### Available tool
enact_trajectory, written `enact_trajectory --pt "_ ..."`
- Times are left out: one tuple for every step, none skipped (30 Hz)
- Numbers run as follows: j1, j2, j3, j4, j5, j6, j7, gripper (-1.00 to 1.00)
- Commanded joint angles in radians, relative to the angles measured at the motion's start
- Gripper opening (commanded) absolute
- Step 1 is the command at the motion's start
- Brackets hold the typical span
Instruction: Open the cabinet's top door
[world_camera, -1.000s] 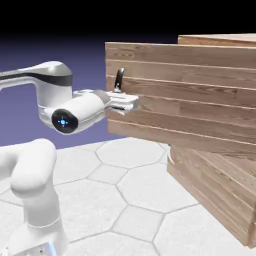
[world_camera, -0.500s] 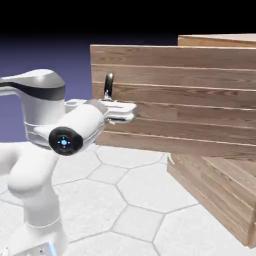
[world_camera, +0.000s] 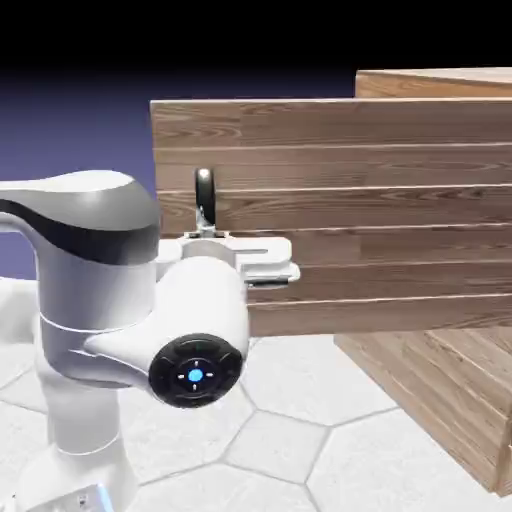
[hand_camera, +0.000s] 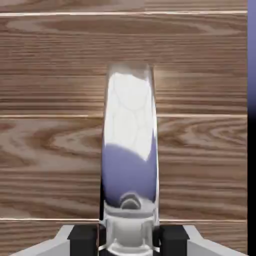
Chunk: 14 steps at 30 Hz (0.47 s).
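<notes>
The cabinet (world_camera: 436, 84) stands at the exterior view's right. Its top door (world_camera: 380, 210), a wide panel of light-brown planks, is swung well out from the body and faces the camera almost flat. A dark curved handle (world_camera: 204, 196) stands upright near the door's free left edge. My gripper (world_camera: 207, 233) is shut on the lower end of that handle. In the hand view the shiny handle (hand_camera: 130, 150) fills the middle, rising from between the finger tips (hand_camera: 82, 239) of my gripper (hand_camera: 130, 241), with the door's planks (hand_camera: 50, 150) behind.
The cabinet's lower plank part (world_camera: 440, 390) slants across the lower right. My white arm (world_camera: 90, 300) fills the lower left, its wrist close to the camera. The floor (world_camera: 300, 440) has white hexagonal tiles.
The top door has swung further open, its free edge moving toward the exterior view's left. My hand went with the handle, and the wrist came nearer the camera and lower.
</notes>
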Motion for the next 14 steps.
enact_trajectory --pt "0.035 0.006 -0.026 0.036 -0.013 -0.026 0.001 -1.0" --pt "0.07 0.011 -0.052 0.072 -0.025 -0.05 0.003 -1.0" --pt "0.105 0.014 -0.077 0.109 -0.037 -0.074 0.006 -1.0" --pt "0.141 0.016 -0.101 0.145 -0.047 -0.097 0.009 -1.0" --pt "0.176 0.017 -0.124 0.181 -0.058 -0.121 0.013 -1.0" --pt "0.211 0.017 -0.146 0.217 -0.067 -0.143 0.017 -1.0" --pt "0.246 0.015 -0.168 0.254 -0.076 -0.166 0.023 -1.0" --pt "0.281 0.013 -0.188 0.29 -0.085 -0.188 0.028 -1.0" --pt "0.316 0.01 -0.207 0.326 -0.093 -0.21 0.035 -1.0" --pt "0.35 0.006 -0.226 0.362 -0.1 -0.232 0.041 -1.0" --pt "0.384 0.001 -0.244 0.399 -0.107 -0.254 0.048 -1.0" --pt "0.417 -0.005 -0.261 0.435 -0.113 -0.276 0.056 -1.0" --pt "0.451 -0.011 -0.276 0.471 -0.119 -0.297 0.065 -1.0" --pt "0.482 -0.017 -0.291 0.506 -0.124 -0.318 0.073 -1.0"
